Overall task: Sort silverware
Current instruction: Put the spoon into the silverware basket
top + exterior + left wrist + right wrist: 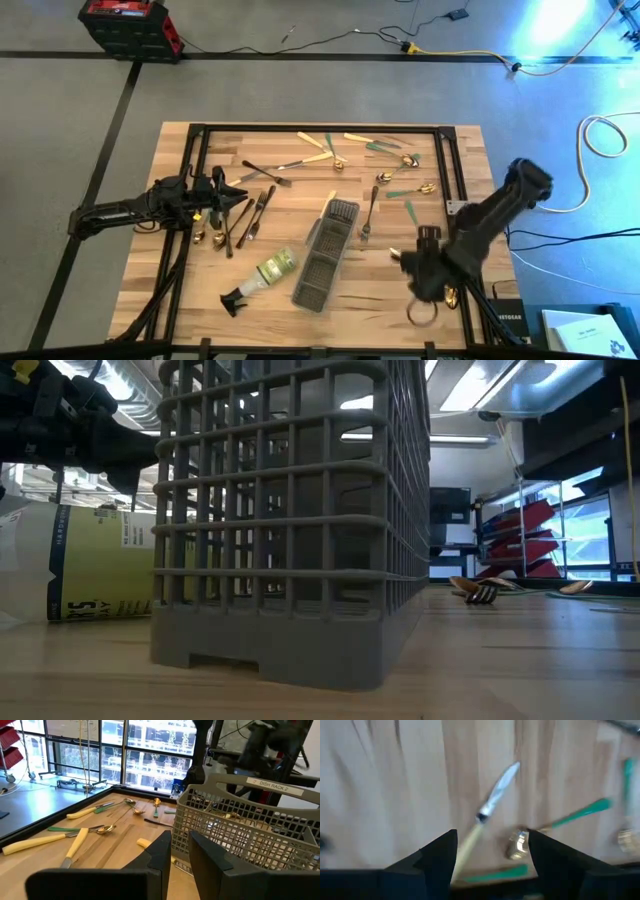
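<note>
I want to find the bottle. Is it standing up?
No, the bottle lies on its side on the table, beside the grey basket.

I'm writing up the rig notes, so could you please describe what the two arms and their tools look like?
Both arms are dark, near-black jointed links. The left arm is slim, with small yellow marks near its tool. The right arm is bulkier, with a rounded joint housing and a ring-shaped part hanging near its tool. In the wrist views, each tool has two flat, matte black, wedge-shaped fingers.
</note>
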`<state>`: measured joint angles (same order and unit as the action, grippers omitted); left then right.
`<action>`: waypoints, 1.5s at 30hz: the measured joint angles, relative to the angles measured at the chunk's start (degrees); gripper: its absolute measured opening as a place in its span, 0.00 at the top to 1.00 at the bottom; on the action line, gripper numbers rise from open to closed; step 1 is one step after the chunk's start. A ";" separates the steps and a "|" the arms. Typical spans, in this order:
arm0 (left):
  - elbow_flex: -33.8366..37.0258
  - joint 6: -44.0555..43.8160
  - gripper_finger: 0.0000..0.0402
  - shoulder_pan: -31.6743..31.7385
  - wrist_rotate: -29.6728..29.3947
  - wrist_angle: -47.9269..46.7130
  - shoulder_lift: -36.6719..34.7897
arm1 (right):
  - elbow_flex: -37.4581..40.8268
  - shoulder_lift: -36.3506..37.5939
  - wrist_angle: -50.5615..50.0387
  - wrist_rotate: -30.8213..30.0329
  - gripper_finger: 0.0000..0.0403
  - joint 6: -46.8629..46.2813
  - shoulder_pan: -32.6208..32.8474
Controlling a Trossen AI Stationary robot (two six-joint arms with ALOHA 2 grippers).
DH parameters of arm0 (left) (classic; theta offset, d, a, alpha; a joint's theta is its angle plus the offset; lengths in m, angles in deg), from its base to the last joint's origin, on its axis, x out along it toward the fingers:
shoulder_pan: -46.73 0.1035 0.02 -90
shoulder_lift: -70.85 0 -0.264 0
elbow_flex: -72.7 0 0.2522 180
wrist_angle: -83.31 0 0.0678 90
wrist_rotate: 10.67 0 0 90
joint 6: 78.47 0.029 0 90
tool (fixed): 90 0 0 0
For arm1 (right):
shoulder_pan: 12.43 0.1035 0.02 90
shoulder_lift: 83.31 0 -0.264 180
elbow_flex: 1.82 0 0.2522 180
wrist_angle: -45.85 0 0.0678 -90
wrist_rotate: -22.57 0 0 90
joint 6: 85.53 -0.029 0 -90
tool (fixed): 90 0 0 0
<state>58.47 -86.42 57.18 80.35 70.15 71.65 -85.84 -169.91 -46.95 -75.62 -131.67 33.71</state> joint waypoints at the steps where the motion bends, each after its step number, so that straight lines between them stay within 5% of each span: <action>1: -0.01 0.00 0.87 0.01 0.01 0.01 0.00 | -0.34 -2.34 -1.70 -0.71 0.43 0.34 1.61; 7: 0.00 0.00 0.87 0.02 0.00 0.03 0.00 | 0.73 -10.13 -4.86 -2.79 0.43 -4.70 7.31; 17: -0.01 0.00 0.87 0.02 0.01 0.01 0.00 | 8.00 -10.01 1.02 -5.43 0.43 -10.99 13.68; 36: 0.00 0.00 0.87 0.02 0.00 0.01 0.00 | 24.17 -7.17 11.57 -6.29 0.43 -18.96 14.22; 45: -0.02 0.00 0.87 0.02 0.02 0.01 0.00 | 26.32 -7.17 11.35 -6.35 0.59 -19.42 14.22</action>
<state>58.45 -86.42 57.21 80.36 70.15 71.65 -59.52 -177.08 -35.60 -81.98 -151.09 47.93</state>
